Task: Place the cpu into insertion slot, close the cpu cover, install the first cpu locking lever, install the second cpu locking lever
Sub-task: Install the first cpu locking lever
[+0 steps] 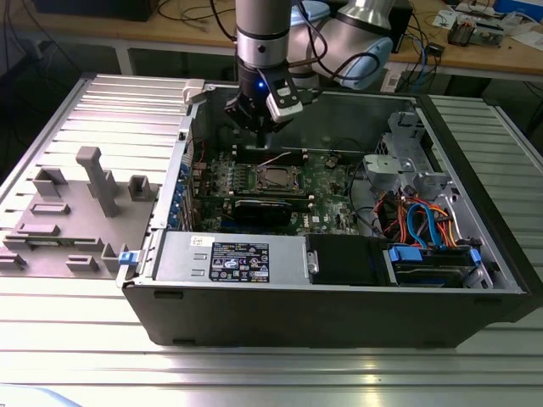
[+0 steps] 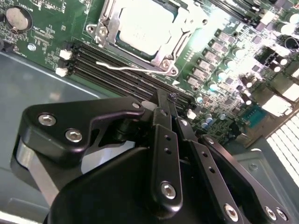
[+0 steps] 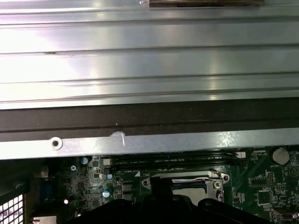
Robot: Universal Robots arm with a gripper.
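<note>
Overhead, gripper (image 2: 170, 100) hovers near memory slots (image 2: 121, 70) beside seemingly closed cpu cover (image 2: 145, 28).

A ribbed, pale metal table (image 1: 76, 305) fills most of the frame and catches soft overhead light. Along the top edge runs a wooden workbench (image 1: 509, 52) cluttered with cables (image 1: 420, 59). At the left lies a grey fixture plate (image 1: 72, 216) with upright blocks.

The cpu (image 2: 145, 25) lies in the slot (image 1: 277, 178) on the board (image 1: 327, 182), inside the case (image 1: 339, 314). The gripper (image 1: 254, 127) hangs above the board, behind the slot. A fixture (image 1: 76, 212) lies at the exterior view's left of the case.
</note>
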